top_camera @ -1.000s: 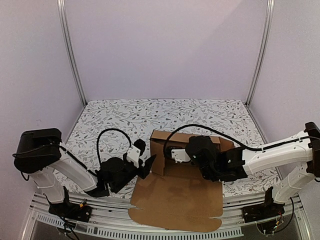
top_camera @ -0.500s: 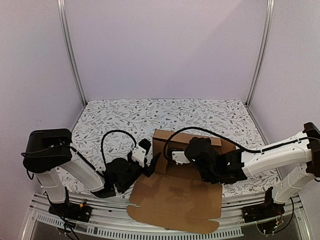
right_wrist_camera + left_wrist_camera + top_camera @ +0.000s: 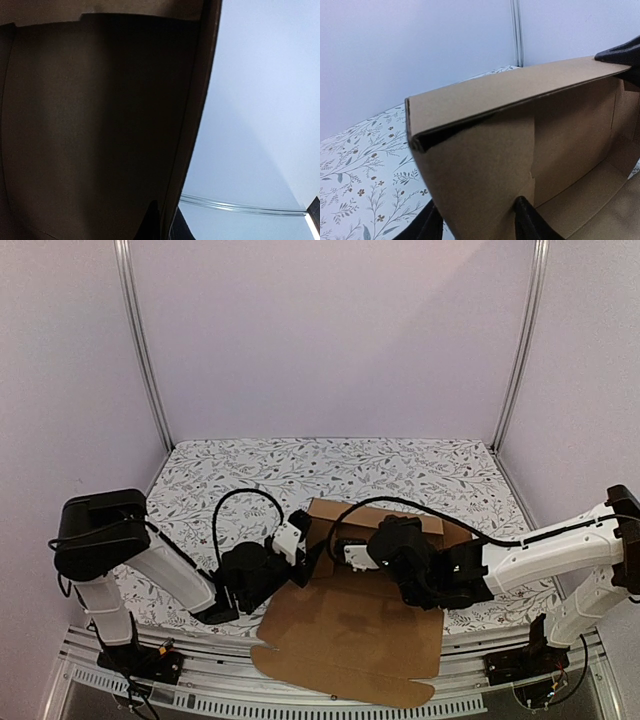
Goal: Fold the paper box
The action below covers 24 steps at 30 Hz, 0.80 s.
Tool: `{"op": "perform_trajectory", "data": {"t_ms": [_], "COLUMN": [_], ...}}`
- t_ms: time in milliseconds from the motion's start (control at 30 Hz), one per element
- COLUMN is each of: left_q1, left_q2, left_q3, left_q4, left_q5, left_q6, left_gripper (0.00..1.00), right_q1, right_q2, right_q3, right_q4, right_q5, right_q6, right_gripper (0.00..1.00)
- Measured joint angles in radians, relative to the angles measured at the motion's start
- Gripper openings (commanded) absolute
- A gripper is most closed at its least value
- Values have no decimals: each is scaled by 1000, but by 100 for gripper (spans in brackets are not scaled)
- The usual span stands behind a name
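— Where is the paper box (image 3: 350,630)?
— On the desk (image 3: 230,480), at the middle of its near edge. The back and left walls are raised, and the front panel lies flat, jutting over that edge.
— The left tool (image 3: 310,562)?
— At the box's left wall, fingers (image 3: 431,226) apart, one on either side of the cardboard. Whether they squeeze it, I cannot tell.
— The right tool (image 3: 165,227)?
— Near the middle of the box's back wall, closed narrow, pinching a cardboard edge.

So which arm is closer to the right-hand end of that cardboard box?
Right. The right arm reaches in over that end of the paper box; the left arm stops at its opposite wall.
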Motion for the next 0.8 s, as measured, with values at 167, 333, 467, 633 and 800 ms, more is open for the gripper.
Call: {"op": "perform_trajectory", "data": {"t_ms": [167,333,467,633,800], "left_q1": [18,19,19,20,20], "left_q2": [40,74,92,108,117], "left_q3": [7,6,10,26,43], "left_q4": [53,116,143,148,146], "left_q5": [-6,-22,-33,-72,-89], "left_q6": [7,10,17,19,23], "left_gripper": [35,34,30,30,29], "right_q1": [4,6,8,10,11], "right_q2": [10,11,9,8,10], "right_q3": [10,28,61,166,349], "right_q4": [-25,-74,-153,-385,-656], "right_q5": [11,6,-13,-120,-331], "right_q6": [0,11,40,137,269], "right_gripper": [11,13,21,42,49]}}
